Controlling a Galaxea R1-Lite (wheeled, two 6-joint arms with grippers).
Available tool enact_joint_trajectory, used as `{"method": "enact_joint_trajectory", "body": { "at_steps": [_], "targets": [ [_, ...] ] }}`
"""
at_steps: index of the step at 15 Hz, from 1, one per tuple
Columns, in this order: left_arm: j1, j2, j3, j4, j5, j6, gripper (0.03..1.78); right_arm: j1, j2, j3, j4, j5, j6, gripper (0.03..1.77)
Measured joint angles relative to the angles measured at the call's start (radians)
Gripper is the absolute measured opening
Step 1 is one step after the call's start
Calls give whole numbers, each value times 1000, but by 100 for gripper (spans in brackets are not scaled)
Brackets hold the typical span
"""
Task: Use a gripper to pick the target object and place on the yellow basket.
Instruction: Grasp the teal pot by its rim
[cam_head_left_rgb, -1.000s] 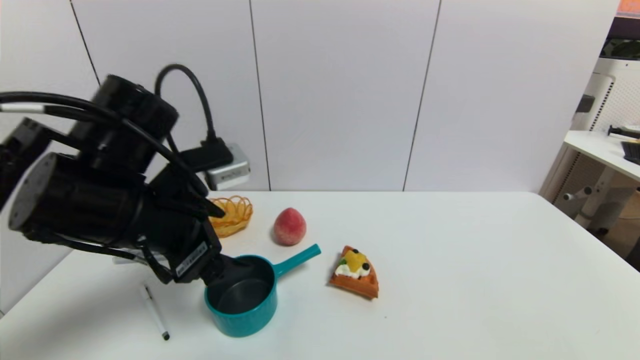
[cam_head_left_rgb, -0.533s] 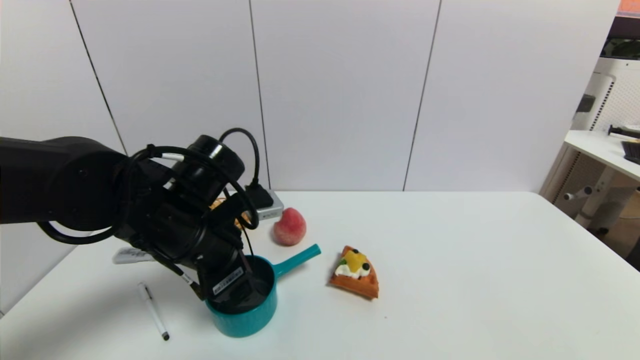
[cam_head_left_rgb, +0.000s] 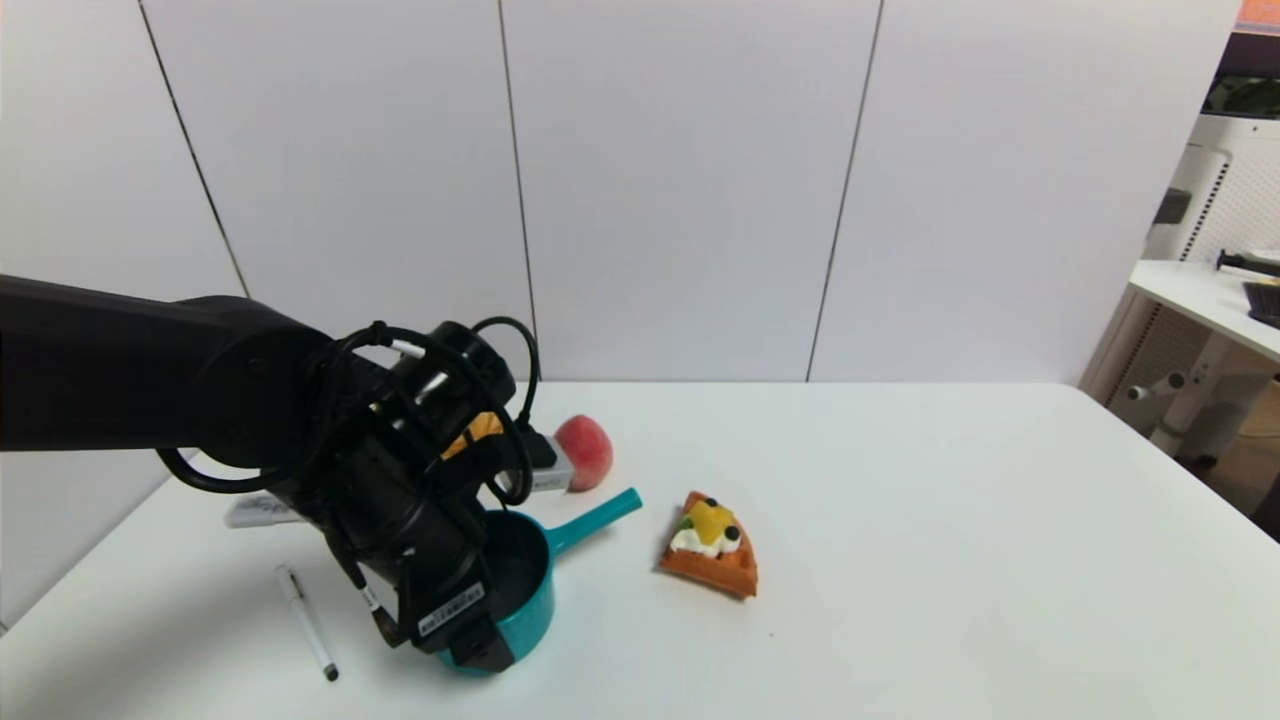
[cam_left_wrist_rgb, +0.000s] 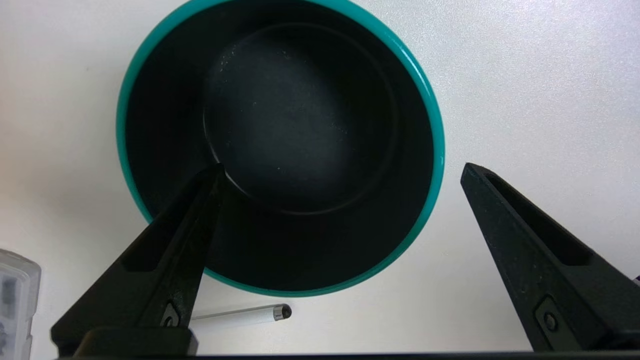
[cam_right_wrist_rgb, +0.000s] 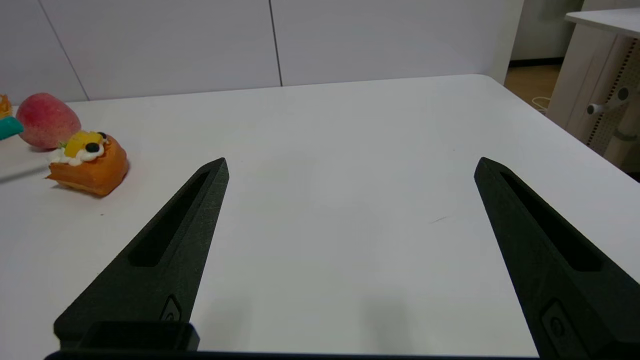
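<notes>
Fingers (cam_left_wrist_rgb: 170, 270) of your left gripper (cam_left_wrist_rgb: 340, 170) stand wide apart, straddling the wall of the teal saucepan (cam_left_wrist_rgb: 280, 150): one tip points down inside the dark bowl near its side, the other hangs outside the rim over bare table. You cannot tell from the pictures whether either tip touches the pan; nothing is clamped.

In the head view, your left gripper (cam_head_left_rgb: 470, 640) points steeply downward over the saucepan (cam_head_left_rgb: 530, 590), which sits near the table's front left part. The black arm reaches in from the left edge, its wrist and looped cables covering the pan's near side. The pan's straight handle points toward the table's back right, passing in front of a pink peach (cam_head_left_rgb: 588, 450).

The yellow basket (cam_head_left_rgb: 470, 432) lies behind the pan, nearer the back left corner, mostly hidden by the wrist; only a strip of weave shows. A waffle wedge (cam_head_left_rgb: 712, 545) lies to the right of the pan, apart from it. A white pen (cam_head_left_rgb: 307, 622) lies near the front left edge.

Your right gripper (cam_right_wrist_rgb: 350, 170) is spread wide, hovering over bare table (cam_right_wrist_rgb: 350, 150) on the right side, holding nothing.
</notes>
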Motion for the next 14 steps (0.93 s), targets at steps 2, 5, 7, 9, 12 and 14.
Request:
{"method": "enact_joint_trajectory", "body": {
  "at_steps": [2,5,7,9,12,14],
  "targets": [
    [-6,12,2,-8,2,3,169,0,0,0,0,0,0,170],
    [-20,41,3,-20,5,4,169,0,0,0,0,0,0,170],
    [-30,63,2,-32,4,4,169,0,0,0,0,0,0,170],
    [-34,81,0,-33,5,3,169,0,0,0,0,0,0,170],
    [-35,98,-1,-34,5,3,169,0,0,0,0,0,0,170],
    [-35,101,0,-33,6,3,169,0,0,0,0,0,0,170]
  ]
}}
